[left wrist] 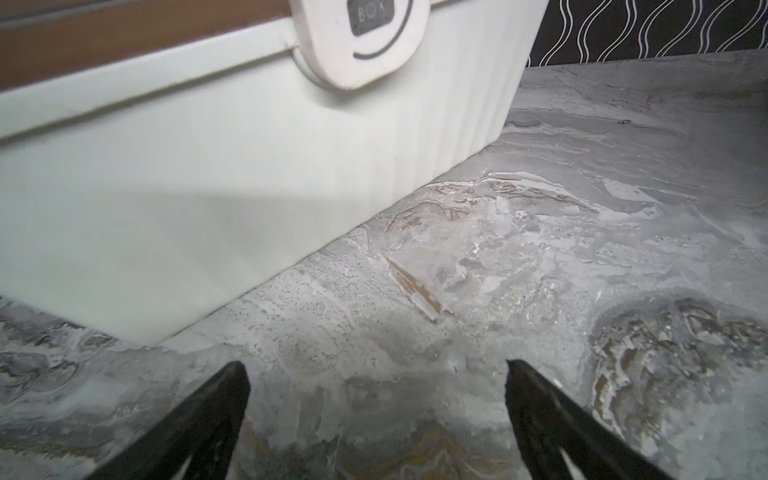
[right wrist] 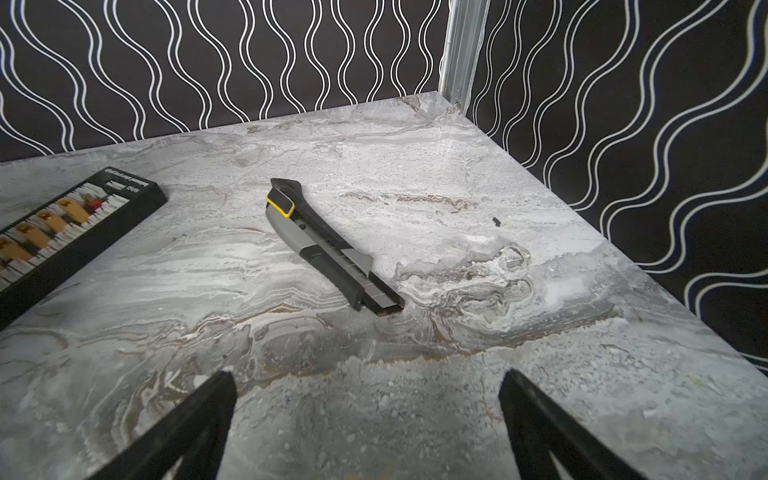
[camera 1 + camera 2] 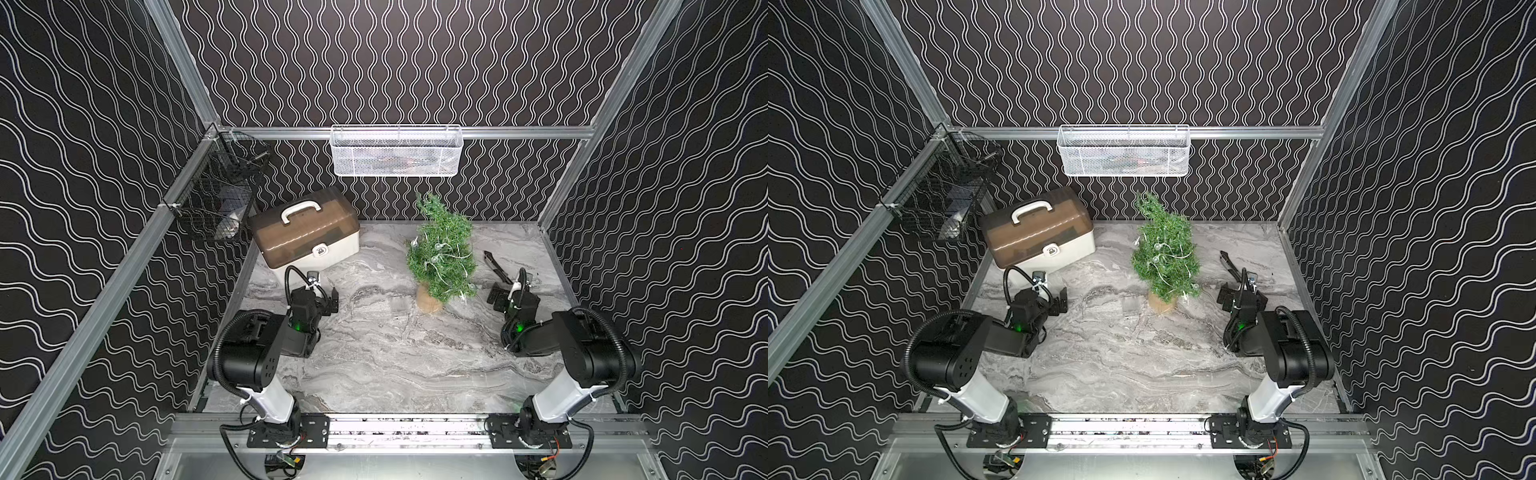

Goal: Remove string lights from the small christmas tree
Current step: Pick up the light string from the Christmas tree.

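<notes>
Left end effector (image 1: 374, 365): spread apart, empty, well left of the small christmas tree (image 3: 442, 253).
String lights (image 3: 435, 258): wound through the tree's branches.
Right end effector (image 2: 368, 374): spread apart, empty, near the tree's right.
Risk: pulling snagged wire could topple the unheld tree.

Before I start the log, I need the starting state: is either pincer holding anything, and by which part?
Nothing is held. The left pincer and right pincer both stand open and empty; the string lights hang on the tree.
</notes>
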`<state>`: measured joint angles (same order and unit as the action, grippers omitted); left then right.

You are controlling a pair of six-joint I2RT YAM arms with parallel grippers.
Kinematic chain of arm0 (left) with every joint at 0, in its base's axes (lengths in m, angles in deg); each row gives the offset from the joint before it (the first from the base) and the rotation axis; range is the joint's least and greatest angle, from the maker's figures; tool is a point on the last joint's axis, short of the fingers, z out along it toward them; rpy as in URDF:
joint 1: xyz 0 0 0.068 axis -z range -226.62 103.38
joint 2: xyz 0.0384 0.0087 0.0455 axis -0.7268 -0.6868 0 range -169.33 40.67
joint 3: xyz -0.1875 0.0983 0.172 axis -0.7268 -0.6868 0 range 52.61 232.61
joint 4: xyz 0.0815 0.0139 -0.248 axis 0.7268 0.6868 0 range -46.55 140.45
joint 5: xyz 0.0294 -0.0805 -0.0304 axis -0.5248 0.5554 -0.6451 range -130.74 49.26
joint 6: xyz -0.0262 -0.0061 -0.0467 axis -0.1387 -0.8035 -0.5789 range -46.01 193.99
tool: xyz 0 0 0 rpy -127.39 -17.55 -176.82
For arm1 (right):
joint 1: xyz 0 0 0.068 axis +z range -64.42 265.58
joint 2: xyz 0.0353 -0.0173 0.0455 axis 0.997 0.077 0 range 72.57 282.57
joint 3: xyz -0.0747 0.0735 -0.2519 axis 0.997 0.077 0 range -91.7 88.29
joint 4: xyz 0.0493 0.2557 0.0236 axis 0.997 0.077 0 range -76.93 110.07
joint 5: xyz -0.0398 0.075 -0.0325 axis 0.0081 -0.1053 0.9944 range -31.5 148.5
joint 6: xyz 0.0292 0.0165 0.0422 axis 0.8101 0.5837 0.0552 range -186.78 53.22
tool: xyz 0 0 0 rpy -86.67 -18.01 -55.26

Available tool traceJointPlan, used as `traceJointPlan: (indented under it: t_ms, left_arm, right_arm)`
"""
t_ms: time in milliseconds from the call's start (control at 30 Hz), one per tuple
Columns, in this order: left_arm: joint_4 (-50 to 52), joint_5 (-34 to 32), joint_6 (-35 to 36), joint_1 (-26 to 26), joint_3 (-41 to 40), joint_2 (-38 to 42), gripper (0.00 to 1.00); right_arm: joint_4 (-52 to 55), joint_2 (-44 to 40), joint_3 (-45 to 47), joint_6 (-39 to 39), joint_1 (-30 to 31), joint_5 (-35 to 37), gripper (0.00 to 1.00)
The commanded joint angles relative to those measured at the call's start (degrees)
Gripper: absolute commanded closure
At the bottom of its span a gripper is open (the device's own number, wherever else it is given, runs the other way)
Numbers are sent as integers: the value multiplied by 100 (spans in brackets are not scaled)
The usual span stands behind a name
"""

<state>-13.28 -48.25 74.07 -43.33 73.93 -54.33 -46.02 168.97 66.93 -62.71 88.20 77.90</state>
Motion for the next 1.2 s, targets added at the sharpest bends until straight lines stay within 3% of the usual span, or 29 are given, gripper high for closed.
traceJointPlan:
  t_ms: [0,1167]
  left_arm:
    - [-195,4,62,-4,17,8,1]
    - [-248,-130,103,73,-18,17,1]
  right_arm:
    - [-107,-17,-18,44,-3,-6,0]
    - [-107,-26,-17,58,-6,-13,0]
